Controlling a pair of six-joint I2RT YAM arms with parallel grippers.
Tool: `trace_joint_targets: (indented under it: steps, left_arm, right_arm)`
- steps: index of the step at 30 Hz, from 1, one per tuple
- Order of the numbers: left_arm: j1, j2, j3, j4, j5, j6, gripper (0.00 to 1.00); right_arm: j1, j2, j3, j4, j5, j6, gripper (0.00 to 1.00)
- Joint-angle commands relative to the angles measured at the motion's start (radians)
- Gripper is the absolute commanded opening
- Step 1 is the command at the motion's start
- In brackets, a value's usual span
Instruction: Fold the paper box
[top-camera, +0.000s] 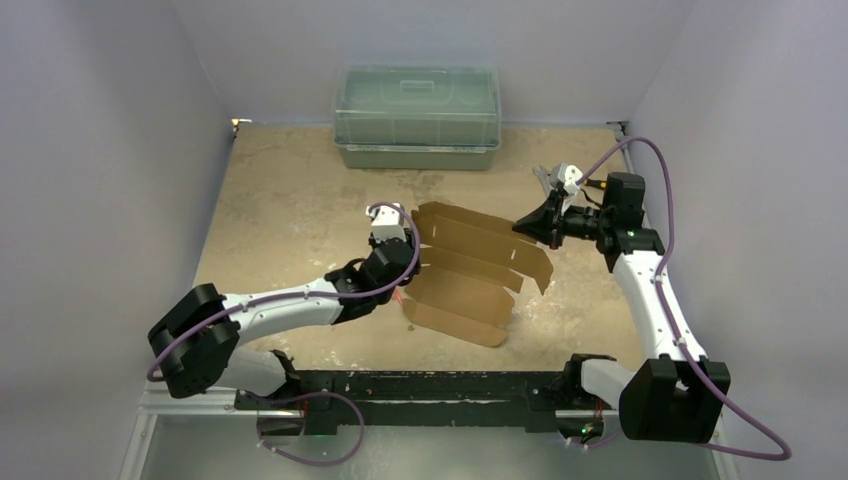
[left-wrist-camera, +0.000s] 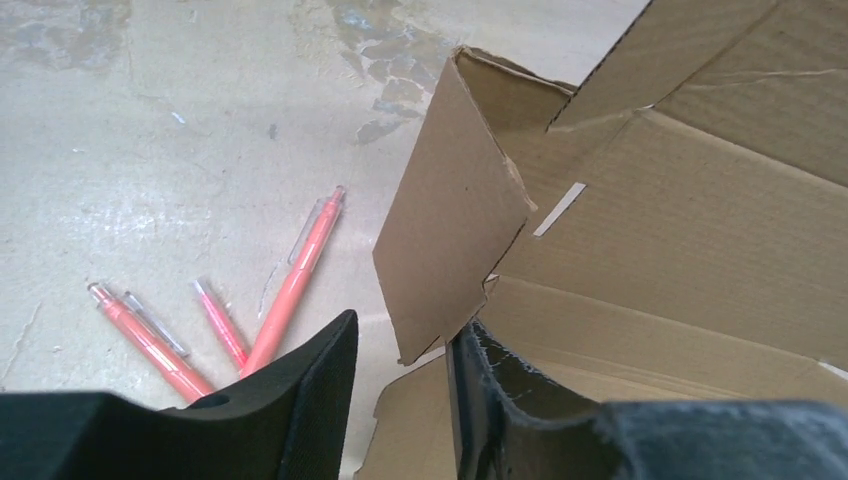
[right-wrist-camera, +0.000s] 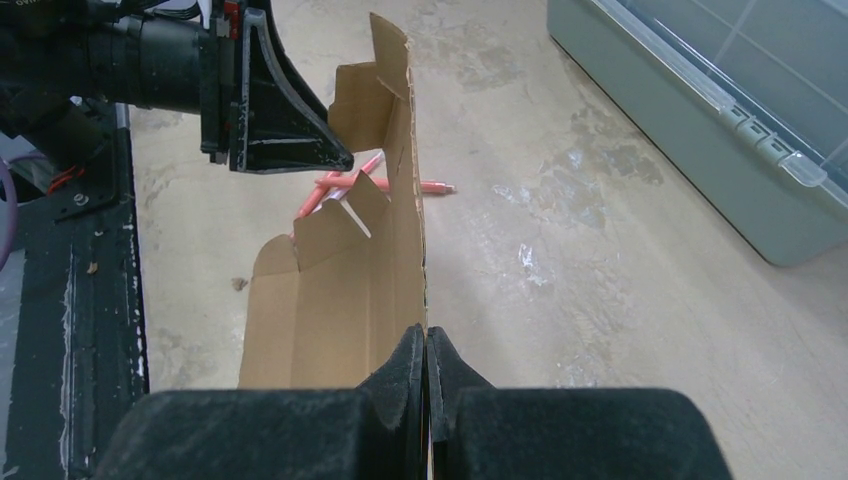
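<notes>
The paper box (top-camera: 470, 275) is a brown cardboard sheet, half raised in the middle of the table, its long panel standing on edge (right-wrist-camera: 340, 290). My right gripper (right-wrist-camera: 427, 335) is shut on the top edge of that panel at its right end (top-camera: 520, 228). At the box's left end my left gripper (top-camera: 408, 245) is open. One small side flap (left-wrist-camera: 450, 210) stands upright between its fingers. The flap's lower corner lies against the right finger (left-wrist-camera: 490, 400), with a gap to the left finger (left-wrist-camera: 300, 390). In the right wrist view the left gripper (right-wrist-camera: 335, 150) sits at that far flap.
Several pink pens (left-wrist-camera: 290, 290) lie on the table just left of the box, also visible behind the cardboard (right-wrist-camera: 340, 185). A green translucent lidded bin (top-camera: 417, 118) stands at the back. The black mounting rail (top-camera: 420, 385) runs along the near edge.
</notes>
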Motion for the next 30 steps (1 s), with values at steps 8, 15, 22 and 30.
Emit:
trace_joint_targets:
  steps: [8, 15, 22, 30]
  left_arm:
    - [-0.002, -0.101, 0.005, -0.009, 0.006, 0.1, 0.0]
    - [-0.002, -0.169, -0.038, 0.063, 0.115, 0.256, 0.0]
    - [-0.002, -0.187, -0.002, 0.032, 0.224, 0.496, 0.0]
    - [0.0, -0.128, 0.137, -0.094, 0.267, 0.662, 0.0]
  right_arm:
    - [-0.009, -0.018, -0.009, 0.02, -0.022, 0.006, 0.0]
    - [-0.009, -0.01, -0.014, 0.005, 0.056, -0.022, 0.0]
    - [-0.009, 0.006, -0.01, -0.02, 0.098, -0.047, 0.1]
    - [-0.009, 0.003, 0.033, -0.081, 0.074, -0.095, 0.51]
